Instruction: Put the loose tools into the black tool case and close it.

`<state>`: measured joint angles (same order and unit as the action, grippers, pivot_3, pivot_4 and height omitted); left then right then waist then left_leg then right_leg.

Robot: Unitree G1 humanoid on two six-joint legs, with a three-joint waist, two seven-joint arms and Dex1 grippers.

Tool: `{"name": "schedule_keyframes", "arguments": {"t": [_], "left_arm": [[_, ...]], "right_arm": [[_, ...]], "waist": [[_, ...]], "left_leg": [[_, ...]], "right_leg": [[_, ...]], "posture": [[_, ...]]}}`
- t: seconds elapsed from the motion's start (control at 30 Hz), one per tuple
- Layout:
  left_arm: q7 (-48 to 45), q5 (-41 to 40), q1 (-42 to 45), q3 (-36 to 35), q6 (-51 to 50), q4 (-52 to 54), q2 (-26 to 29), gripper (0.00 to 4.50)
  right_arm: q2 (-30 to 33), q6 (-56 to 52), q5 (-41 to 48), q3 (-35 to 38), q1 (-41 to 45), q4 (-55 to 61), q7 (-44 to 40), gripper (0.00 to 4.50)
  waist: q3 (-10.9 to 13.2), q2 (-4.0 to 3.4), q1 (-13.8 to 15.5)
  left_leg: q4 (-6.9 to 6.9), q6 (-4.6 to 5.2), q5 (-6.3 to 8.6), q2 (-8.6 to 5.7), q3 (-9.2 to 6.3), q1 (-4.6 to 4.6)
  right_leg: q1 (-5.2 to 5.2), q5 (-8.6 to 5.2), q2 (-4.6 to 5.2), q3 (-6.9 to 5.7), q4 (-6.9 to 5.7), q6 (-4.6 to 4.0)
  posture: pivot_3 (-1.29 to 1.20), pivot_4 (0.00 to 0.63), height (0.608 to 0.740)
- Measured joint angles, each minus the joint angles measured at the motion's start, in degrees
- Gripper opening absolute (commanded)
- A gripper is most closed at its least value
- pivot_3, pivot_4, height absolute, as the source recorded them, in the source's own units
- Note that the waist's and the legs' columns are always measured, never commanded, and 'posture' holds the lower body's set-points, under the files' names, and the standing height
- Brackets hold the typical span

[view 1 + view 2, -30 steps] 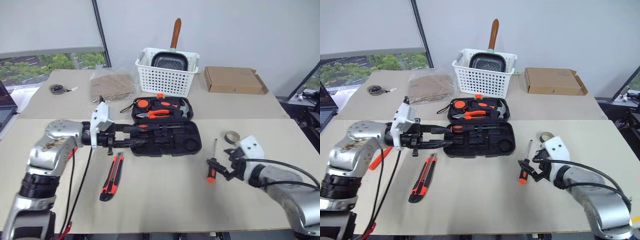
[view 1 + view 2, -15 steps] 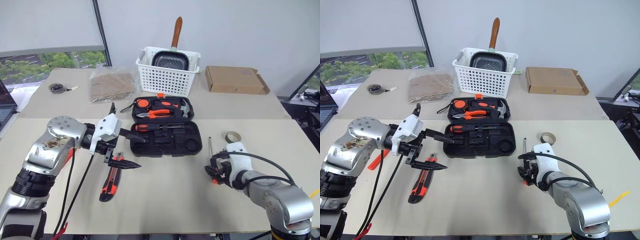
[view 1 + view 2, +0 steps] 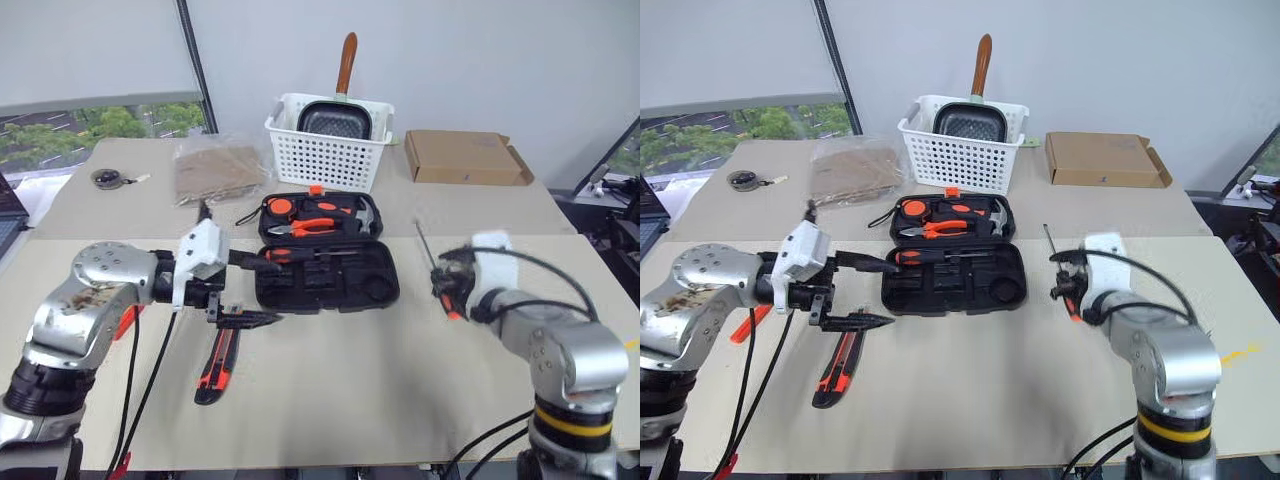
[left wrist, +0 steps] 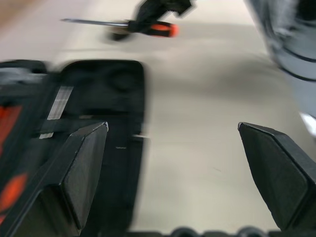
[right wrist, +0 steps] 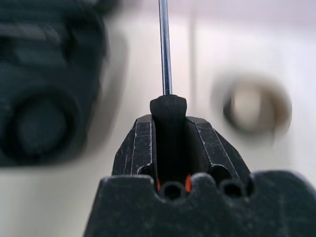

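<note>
Steel-shafted screwdriver (image 3: 1062, 283): light, rigid, clamped by its handle in right claw (image 5: 169, 143), case (image 3: 951, 266) at 9 o'clock. Left claw (image 3: 862, 291) spread wide, empty.

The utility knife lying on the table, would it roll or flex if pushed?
The utility knife looks flat-sided and lies flat on the table, so it would probably slide, not roll. Its body seems rigid plastic, likely stiff and fairly light.

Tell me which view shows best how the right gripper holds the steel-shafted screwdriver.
The right wrist view: the right gripper clamps the black-and-orange handle of the screwdriver. Both eye views show it small and lifted off the table; the left wrist view shows it far and blurred.
</note>
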<state>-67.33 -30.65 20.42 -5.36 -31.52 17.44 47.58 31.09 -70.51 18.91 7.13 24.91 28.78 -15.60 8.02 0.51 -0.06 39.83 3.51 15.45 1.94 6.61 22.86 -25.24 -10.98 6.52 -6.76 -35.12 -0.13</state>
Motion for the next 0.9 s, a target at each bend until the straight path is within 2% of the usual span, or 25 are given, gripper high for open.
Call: {"name": "schedule_keyframes", "arguments": {"t": [0.07, 0.2, 0.37, 0.47, 0.57, 0.67, 0.9], "left_arm": [[3.05, -0.71, -1.4, -2.05, -1.28, 0.3, -0.66, 4.5], [8.49, -2.68, -7.26, -7.37, -3.82, 3.15, -1.8, 4.5], [9.75, -3.64, -15.05, -10.42, -4.83, 6.47, -0.86, 4.5], [10.36, -5.5, -16.63, -12.88, -5.36, 8.64, -0.62, 4.5], [12.24, -7.95, -18.91, -16.3, -6.23, 12.42, -0.68, 4.5], [14.15, -9.31, -21.7, -19.07, -6.44, 14.95, -0.7, 4.5], [17.33, -10.71, -25.39, -21.54, -7.13, 17.38, -0.7, 4.5]], "right_arm": [[2.68, 6.78, -0.69, -3.2, 1.42, -2.63, -4.53, 0.52], [5.39, 29.98, -5.18, -15.05, 7.89, -18.09, -19.82, 0.52], [3.17, 59.0, -9.36, -23.64, 17.49, -40.66, -40.27, 0.52], [0.21, 72.16, -13.08, -27.52, 22.34, -52.3, -46.3, 0.52], [-3.79, 84.25, -17.98, -29.37, 30.94, -68.67, -49.39, 0.52], [-5.67, 93.93, -22.72, -31.14, 36.58, -79.53, -50.32, 0.52], [-8.97, 102.69, -30.22, -32.17, 41.17, -94.19, -47.82, 0.52]], "waist": [[0.04, 0.08, -0.11], [0.11, 0.14, -0.85], [0.19, 0.2, -0.74], [0.24, 0.18, -0.46], [0.3, 0.12, -0.76], [0.3, 0.1, -0.68], [0.33, 0.06, -0.81]], "left_leg": [[-0.04, 0.0, 0.0, 0.03, -0.04, -0.01], [-0.02, -0.03, -0.02, 0.01, 0.01, -0.05], [-0.02, -0.41, -0.25, 0.08, 0.01, -0.08], [0.02, -0.43, -0.27, 0.07, 0.0, -0.06], [0.04, -0.45, -0.28, 0.03, 0.02, -0.02], [0.0, -0.53, -0.32, 0.05, -0.02, -0.06], [-0.01, -0.66, -0.39, 0.07, -0.02, -0.05]], "right_leg": [[0.02, -0.01, -0.05, -0.06, 0.03, -0.01], [0.03, 0.0, -0.02, 0.01, 0.01, 0.0], [0.06, 0.0, -0.04, -0.04, -0.01, -0.03], [0.07, 0.01, 0.0, -0.04, -0.03, -0.06], [0.05, 0.08, 0.02, 0.06, -0.03, -0.16], [0.07, 0.17, 0.01, -0.03, -0.08, -0.46], [0.03, 0.24, 0.01, -0.04, -0.18, -0.68]], "posture": [[0.0, 0.15, 0.7], [0.0, 0.15, 0.7], [0.0, 0.15, 0.7], [0.0, 0.15, 0.7], [0.0, 0.15, 0.7], [0.0, 0.15, 0.7], [0.0, 0.15, 0.7]]}}
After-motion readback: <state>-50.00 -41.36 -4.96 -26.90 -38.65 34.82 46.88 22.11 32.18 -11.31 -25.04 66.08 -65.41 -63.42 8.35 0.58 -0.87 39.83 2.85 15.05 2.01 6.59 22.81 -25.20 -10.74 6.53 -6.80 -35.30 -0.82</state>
